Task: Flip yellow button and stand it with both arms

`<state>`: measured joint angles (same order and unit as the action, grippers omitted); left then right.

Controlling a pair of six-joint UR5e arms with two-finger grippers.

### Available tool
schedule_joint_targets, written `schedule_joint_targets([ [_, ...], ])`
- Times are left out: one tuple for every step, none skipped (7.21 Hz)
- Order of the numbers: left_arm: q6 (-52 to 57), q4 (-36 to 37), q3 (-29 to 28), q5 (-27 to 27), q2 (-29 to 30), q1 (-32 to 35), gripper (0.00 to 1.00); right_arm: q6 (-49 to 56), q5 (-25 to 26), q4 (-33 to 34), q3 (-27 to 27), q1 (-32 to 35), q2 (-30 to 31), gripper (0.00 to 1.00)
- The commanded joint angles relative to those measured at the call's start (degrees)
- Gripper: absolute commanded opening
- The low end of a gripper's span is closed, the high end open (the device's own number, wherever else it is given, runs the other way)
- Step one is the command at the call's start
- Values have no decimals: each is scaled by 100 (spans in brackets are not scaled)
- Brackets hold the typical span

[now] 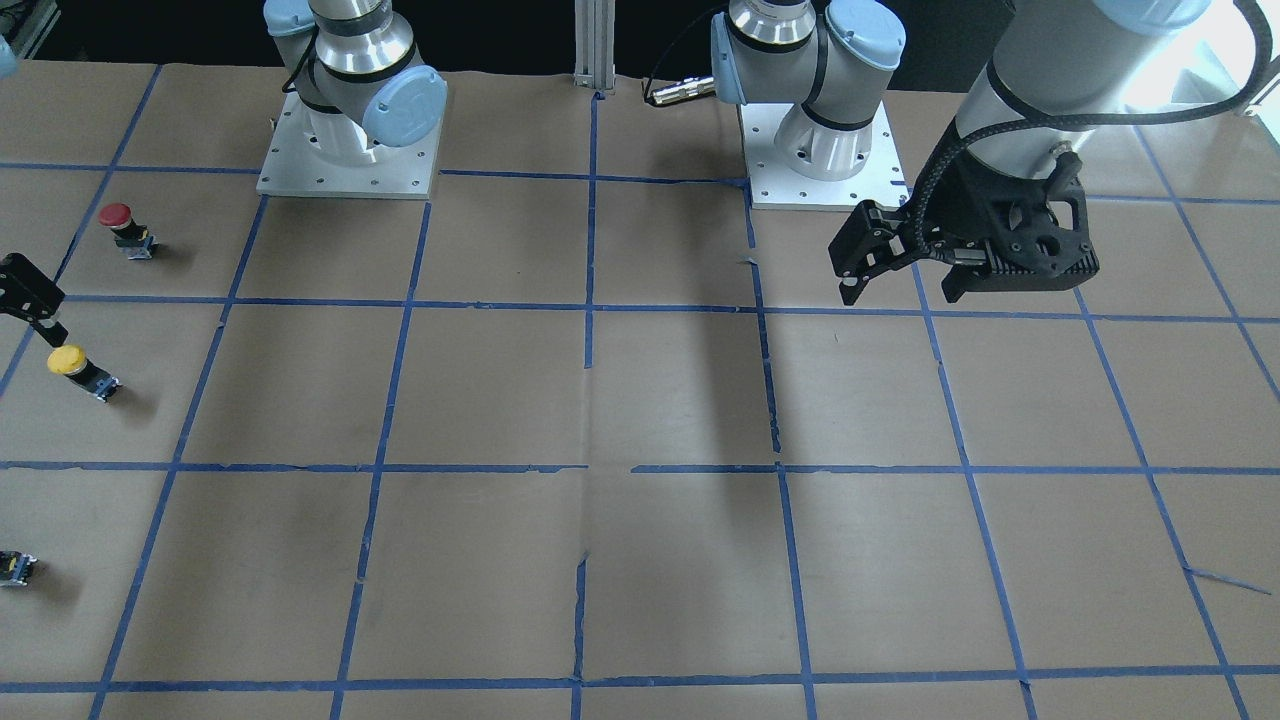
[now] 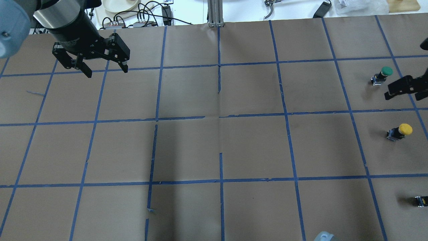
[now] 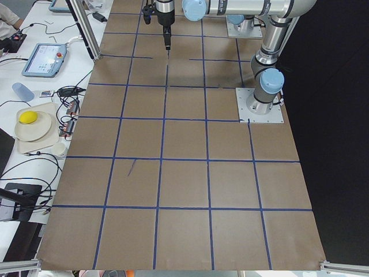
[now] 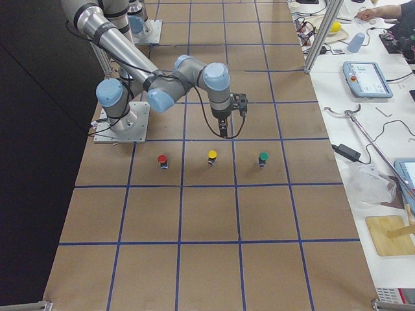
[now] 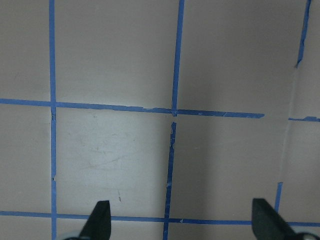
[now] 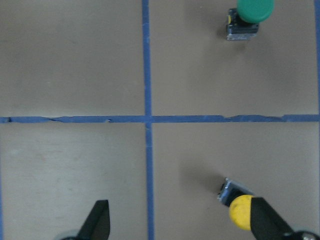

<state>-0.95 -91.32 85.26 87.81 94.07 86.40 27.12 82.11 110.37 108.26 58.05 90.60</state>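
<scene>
The yellow button (image 1: 72, 364) stands cap up on the brown paper near the table's right end. It also shows in the overhead view (image 2: 400, 130), the exterior right view (image 4: 212, 155) and the right wrist view (image 6: 240, 210). My right gripper (image 6: 182, 225) is open and empty above the paper; the button sits just beside one fingertip (image 6: 265, 220). In the overhead view both fingers show at the right edge. My left gripper (image 2: 107, 72) is open and empty, far off at the table's other end (image 1: 900, 292), over bare paper (image 5: 182, 220).
A red-capped button (image 1: 122, 226) and a green-capped button (image 2: 382, 75) stand either side of the yellow one in a row. A tiny black-grey part (image 2: 421, 201) lies near the right edge. Two arm base plates (image 1: 345, 170) sit at the robot's side.
</scene>
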Motion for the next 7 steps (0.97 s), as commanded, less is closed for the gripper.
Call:
schedule_joint_targets([
  [33,0,0,-1,6,-18,100,-2341,182,-708,-165,1361,545,100],
  [33,0,0,-1,-3,-18,100,-2751,426,-1032,-304,2011,668,100],
  [33,0,8,-1,-3,-18,100,-3043,620,-1252,-593,2670,696,100],
  [42,0,8,-1,-3,-18,100,-3454,622,-1646,-953,3068,687,100],
  [51,0,0,-1,-3,-27,100,-3546,614,-2163,-1087,3212,731,100],
  [51,0,0,-1,-3,-27,100,-3520,579,-2256,-1140,3248,731,100],
  [51,0,0,-1,-3,-27,100,-3529,578,-2352,-1141,3239,714,100],
])
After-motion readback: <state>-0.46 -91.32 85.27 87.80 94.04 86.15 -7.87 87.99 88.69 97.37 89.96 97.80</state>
